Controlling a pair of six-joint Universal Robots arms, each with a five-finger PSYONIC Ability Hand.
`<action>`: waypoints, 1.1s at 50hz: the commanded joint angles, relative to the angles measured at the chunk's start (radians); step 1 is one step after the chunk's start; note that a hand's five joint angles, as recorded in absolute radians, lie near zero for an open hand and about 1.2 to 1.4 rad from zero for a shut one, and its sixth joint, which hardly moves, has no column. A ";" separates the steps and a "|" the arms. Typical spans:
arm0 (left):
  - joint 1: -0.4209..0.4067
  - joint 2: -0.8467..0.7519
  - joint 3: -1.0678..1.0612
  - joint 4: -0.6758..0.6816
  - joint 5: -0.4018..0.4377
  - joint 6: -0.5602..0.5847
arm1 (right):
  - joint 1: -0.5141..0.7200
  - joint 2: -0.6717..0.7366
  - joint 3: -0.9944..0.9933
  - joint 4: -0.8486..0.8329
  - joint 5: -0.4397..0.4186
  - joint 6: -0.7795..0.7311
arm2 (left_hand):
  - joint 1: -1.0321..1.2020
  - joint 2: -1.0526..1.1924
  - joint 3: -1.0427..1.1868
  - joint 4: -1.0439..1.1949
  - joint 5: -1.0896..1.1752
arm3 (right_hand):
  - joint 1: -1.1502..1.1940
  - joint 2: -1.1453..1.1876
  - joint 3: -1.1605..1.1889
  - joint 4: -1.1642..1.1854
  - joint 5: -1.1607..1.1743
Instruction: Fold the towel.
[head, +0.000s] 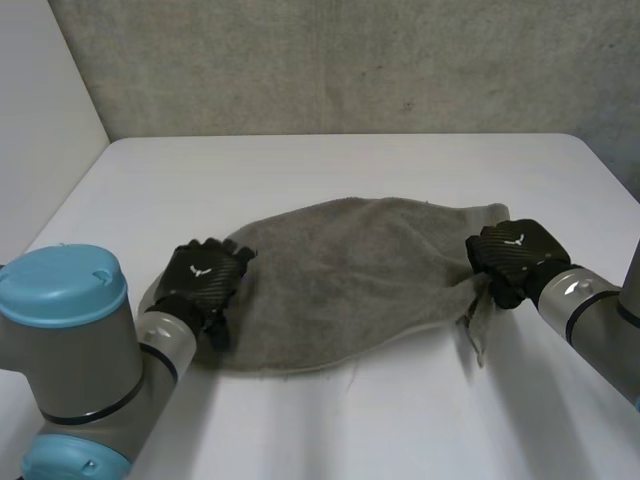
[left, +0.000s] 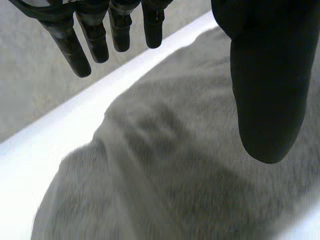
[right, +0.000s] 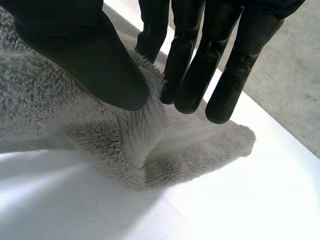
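1. Bare table (head: 330, 165) runs wide open beyond the towel (head: 350, 280), right up to the wall (head: 350, 60).
2. Front strip, free as well.
3. Middle's blocked: towel spans from left hand (head: 205, 285) to right hand (head: 515, 255).

The towel (head: 350, 285) is a plain mid-grey, with no print or stripes. Its looped pile reads darker in the creases, and the right wrist view shows a smoother woven band of the same grey near its end. The table (head: 330, 160) is plain white. The left hand (head: 203, 280) is black with a small white mark on its back, and the right hand (head: 515, 255) is black with the same white mark. The left arm (head: 85, 380) is grey with a light-blue cap (head: 60, 285). The right arm (head: 590, 300) is grey with a black band. The wall (head: 350, 60) is a mottled, speckled grey, and the side panel (head: 40, 100) is off-white.
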 joint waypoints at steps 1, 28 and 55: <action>0.049 0.029 -0.074 -0.041 0.004 0.001 | -0.046 0.050 -0.007 -0.067 0.000 0.105 | 0.057 0.068 0.065 0.066 0.044 | 0.456 0.223 0.208 0.202 0.231; 0.224 -0.017 -0.132 0.006 0.188 0.004 | -0.041 0.074 0.008 -0.101 0.024 0.105 | 0.508 0.519 0.517 0.518 0.496 | 0.456 0.223 0.208 0.202 0.231; 0.224 -0.049 -0.103 0.033 0.191 0.015 | -0.047 0.062 0.012 -0.098 0.024 0.105 | 0.497 0.508 0.506 0.507 0.485 | 0.456 0.223 0.208 0.202 0.231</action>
